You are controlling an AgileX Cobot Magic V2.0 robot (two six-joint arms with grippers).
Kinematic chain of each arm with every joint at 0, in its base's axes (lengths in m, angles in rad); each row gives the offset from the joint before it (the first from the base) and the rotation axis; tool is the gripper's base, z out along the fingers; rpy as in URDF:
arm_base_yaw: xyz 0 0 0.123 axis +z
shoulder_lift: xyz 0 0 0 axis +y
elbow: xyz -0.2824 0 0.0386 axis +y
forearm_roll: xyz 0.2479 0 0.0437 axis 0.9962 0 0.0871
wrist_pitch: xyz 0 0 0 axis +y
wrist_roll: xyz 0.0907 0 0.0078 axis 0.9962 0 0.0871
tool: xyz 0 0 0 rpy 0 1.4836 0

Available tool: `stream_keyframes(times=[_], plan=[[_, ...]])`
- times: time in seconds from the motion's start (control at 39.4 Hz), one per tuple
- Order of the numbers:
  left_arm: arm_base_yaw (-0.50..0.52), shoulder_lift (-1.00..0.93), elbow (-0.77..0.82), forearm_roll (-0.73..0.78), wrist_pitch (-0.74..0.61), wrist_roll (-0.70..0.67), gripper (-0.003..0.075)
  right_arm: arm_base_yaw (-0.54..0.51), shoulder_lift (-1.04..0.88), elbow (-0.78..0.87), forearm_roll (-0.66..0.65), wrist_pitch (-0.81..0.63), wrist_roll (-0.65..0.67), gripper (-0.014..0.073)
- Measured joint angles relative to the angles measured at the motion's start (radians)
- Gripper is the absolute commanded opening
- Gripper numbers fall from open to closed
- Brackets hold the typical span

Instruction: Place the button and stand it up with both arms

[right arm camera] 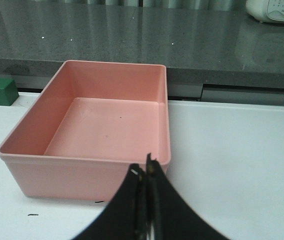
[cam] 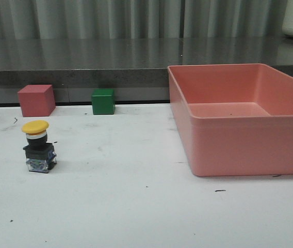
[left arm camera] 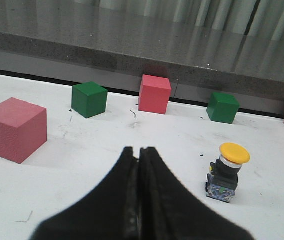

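Wrist views: left gripper (left arm camera: pixel 140 152), right gripper (right arm camera: pixel 146 172) closed, empty.

1. The left tool (left arm camera: pixel 140 152) has two matte black fingers, broad at the base and curving to narrow tips.
2. The right tool (right arm camera: pixel 145 167) looks alike: black, tapered, with small pale glints at its tips.
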State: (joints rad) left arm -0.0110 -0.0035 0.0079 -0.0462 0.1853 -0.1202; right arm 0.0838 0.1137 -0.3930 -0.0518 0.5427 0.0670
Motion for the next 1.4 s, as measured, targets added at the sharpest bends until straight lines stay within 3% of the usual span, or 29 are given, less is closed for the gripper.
stream_keyframes(times=[0.48,0.94,1.4], plan=[[0.000,0.000,0.000,0.000,0.000,0.000,-0.0020,0.000,0.000,0.005,0.000,-0.005,0.000,-0.0068],[0.000,0.000,0.000,0.000,0.000,0.000,-0.0020,0.000,0.000,0.385,0.000,-0.379,0.000,-0.0068],[0.000,0.000,0.000,0.000,0.000,0.000,-0.0020,0.000,-0.090,0.420,-0.002,-0.397,0.000,-0.0068]])
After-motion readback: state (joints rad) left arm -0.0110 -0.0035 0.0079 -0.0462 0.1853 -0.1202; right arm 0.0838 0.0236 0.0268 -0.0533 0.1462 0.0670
